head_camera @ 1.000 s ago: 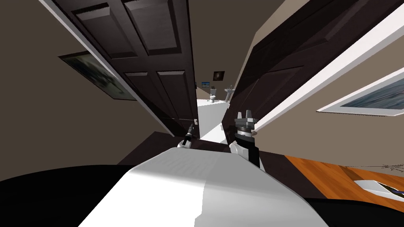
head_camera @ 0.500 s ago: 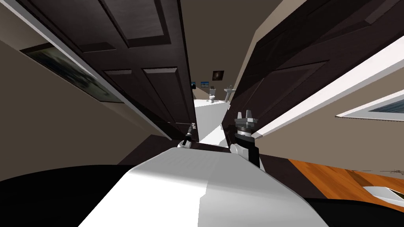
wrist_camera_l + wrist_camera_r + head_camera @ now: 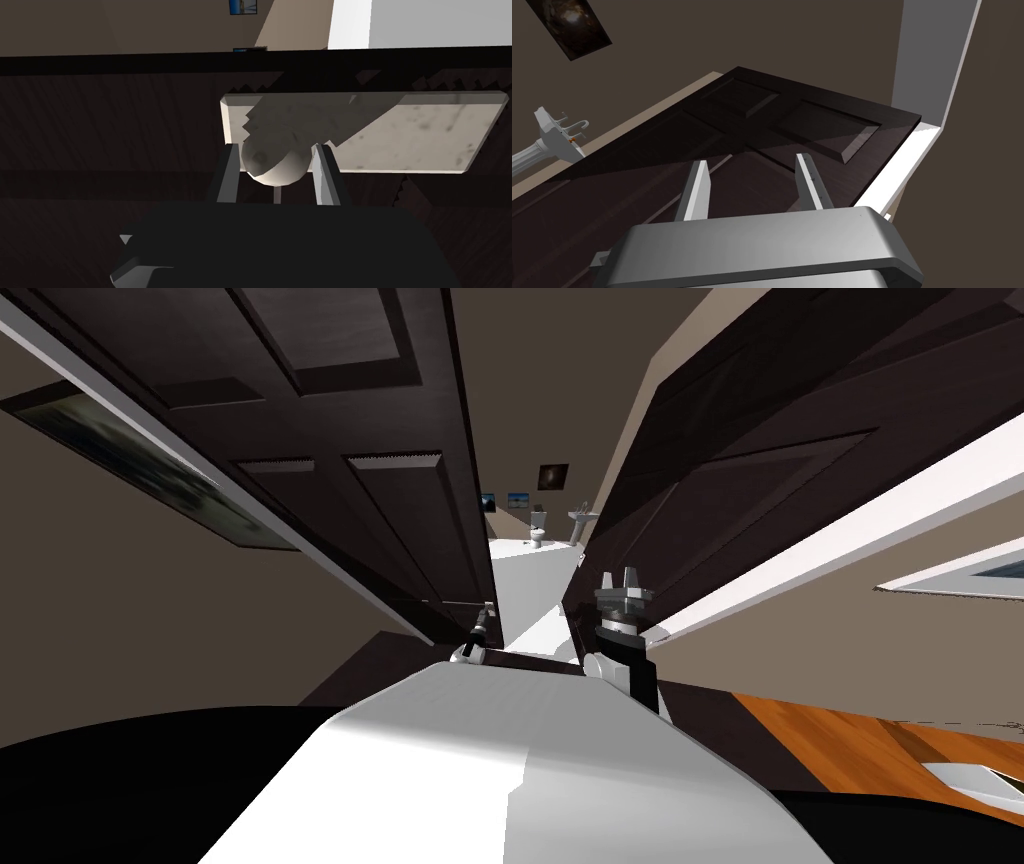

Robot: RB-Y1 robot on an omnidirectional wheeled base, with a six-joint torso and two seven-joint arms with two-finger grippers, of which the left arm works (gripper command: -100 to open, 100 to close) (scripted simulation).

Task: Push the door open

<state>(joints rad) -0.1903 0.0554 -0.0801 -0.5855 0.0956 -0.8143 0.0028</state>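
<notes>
Your left claw (image 3: 275, 150) was clenched on the round end of the pale door handle (image 3: 270, 162). That handle sat on the dark door (image 3: 380, 518) at your left, which stood partly open. Your right claw (image 3: 752, 162) was released and held nothing, close to another dark door (image 3: 792, 120).

A white toilet (image 3: 539, 528) and a pedestal sink (image 3: 581, 521) stood close together on a pale floor (image 3: 525, 578), a dark picture (image 3: 553, 476) hung above them, and orange floorboards (image 3: 860, 743) lay well apart.
</notes>
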